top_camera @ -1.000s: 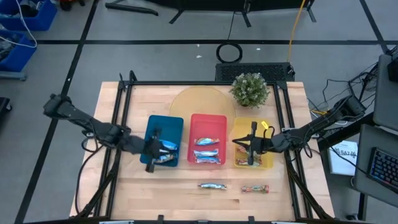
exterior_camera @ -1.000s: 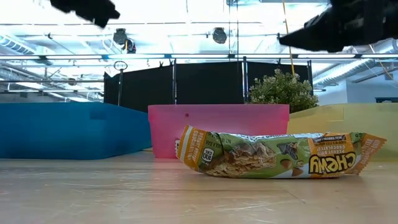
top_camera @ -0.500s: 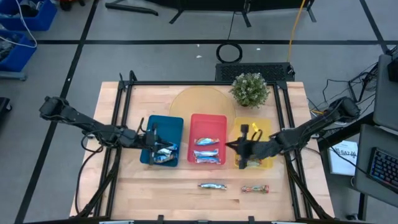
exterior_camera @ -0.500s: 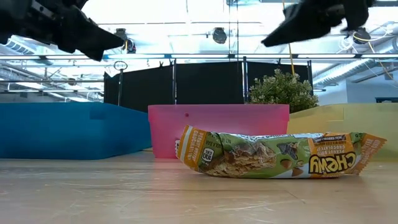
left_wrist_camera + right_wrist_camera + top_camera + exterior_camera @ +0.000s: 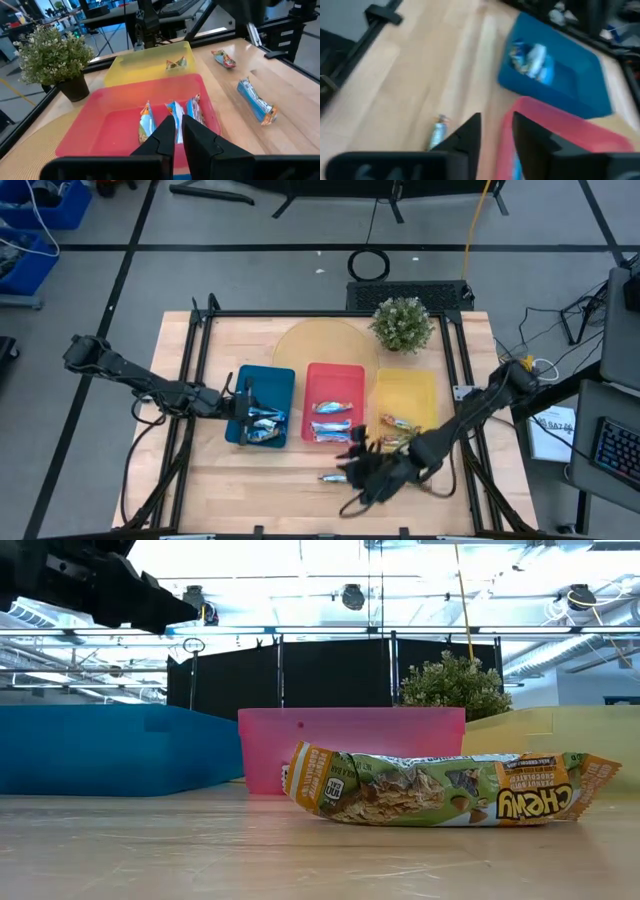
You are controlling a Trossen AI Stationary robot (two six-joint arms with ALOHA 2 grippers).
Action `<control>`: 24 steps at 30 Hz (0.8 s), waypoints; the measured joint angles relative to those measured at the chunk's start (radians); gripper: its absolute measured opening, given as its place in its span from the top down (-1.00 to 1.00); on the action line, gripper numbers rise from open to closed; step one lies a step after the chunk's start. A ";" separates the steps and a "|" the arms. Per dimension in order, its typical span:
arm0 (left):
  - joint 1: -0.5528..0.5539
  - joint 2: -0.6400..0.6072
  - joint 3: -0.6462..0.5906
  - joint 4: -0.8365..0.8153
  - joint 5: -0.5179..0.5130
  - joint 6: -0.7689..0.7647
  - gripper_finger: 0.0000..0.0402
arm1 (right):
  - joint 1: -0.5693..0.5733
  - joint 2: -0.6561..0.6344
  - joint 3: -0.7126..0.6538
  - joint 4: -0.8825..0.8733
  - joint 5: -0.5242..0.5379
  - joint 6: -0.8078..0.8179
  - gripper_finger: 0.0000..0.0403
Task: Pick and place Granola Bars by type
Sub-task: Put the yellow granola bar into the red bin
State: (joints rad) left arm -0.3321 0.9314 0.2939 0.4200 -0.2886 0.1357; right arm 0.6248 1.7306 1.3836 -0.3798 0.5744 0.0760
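In the high view my left gripper (image 5: 240, 406) hovers at the blue tray's (image 5: 275, 385) left wall, fingers close together, holding nothing. Blue bars (image 5: 265, 423) lie in that tray. Silvery-blue bars (image 5: 333, 420) lie in the red tray (image 5: 335, 375), and orange-red bars (image 5: 396, 423) in the yellow tray (image 5: 408, 390). My right gripper (image 5: 362, 472) hangs open over the table's near strip, just right of a loose silvery-blue bar (image 5: 335, 478) that lies flat on the wood. A green-and-orange bar (image 5: 440, 790) also lies flat on the table.
A potted plant (image 5: 402, 323) and a round mat (image 5: 315, 345) sit behind the trays. Black frame rails (image 5: 195, 380) run along both table sides. The right arm (image 5: 470, 415) slants across the yellow tray's near right corner. Bare wood lies near the left front corner (image 5: 230, 490).
My right gripper has swung from above the yellow tray toward the table's near edge and left, staying at the same height beside the loose silvery-blue bar. My left gripper has shifted only slightly at the blue tray's left wall, then held still. The bars have not moved.
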 joint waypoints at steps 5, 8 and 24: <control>0.000 0.000 0.000 0.001 0.000 0.053 0.85 | 0.036 0.115 0.023 -0.021 -0.034 0.102 0.19; 0.000 0.000 0.000 0.003 0.000 0.068 0.84 | 0.048 0.170 0.023 -0.038 -0.036 0.211 0.07; 0.000 0.000 0.001 0.039 0.000 0.070 0.98 | 0.058 0.280 0.007 -0.058 -0.100 0.421 0.12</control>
State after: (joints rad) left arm -0.3321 0.9314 0.2947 0.4594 -0.2886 0.2056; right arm 0.6833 2.0109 1.3906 -0.4379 0.4743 0.4973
